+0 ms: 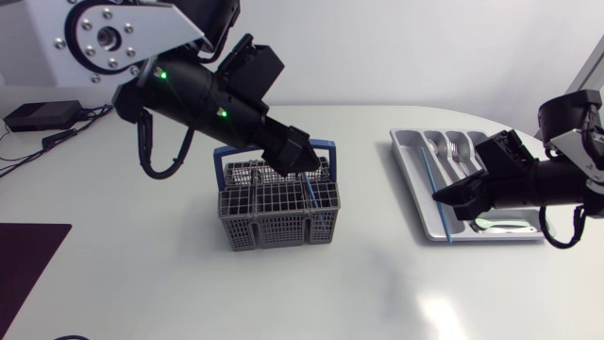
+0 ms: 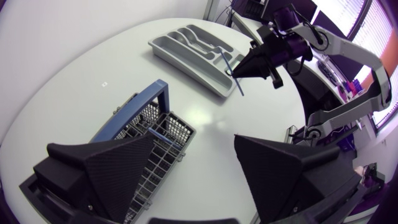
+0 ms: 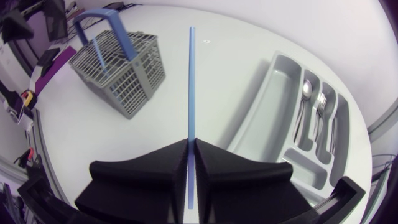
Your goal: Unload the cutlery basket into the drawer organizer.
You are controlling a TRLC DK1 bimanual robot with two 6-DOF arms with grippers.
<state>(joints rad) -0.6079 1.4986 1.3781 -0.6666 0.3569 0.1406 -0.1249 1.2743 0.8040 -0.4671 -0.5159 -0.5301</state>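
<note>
Right gripper point(image 3: 191, 146) clamps a thin blue straw point(image 3: 190, 81) between closed fingers over the grey drawer organizer point(image 1: 408, 151), which lies toward the table's right side; the straw runs over the organizer's long outer compartment and past its front rim, and whether it touches that rim cannot be told; spoons and forks point(image 3: 317, 109) lie in the narrower compartments, while the long outer compartment beneath the straw is bare. At the table's middle the left gripper point(image 1: 302, 161) hovers over the grey cutlery basket point(image 1: 274, 222), fingers spread wide apart and holding nothing, just beside the blue handle point(image 1: 326, 149); another thin blue piece point(image 1: 310, 194) stands inside the basket. A broad strip of bare white table point(image 1: 377, 274) separates basket and organizer; open surface also lies in front of both.
</note>
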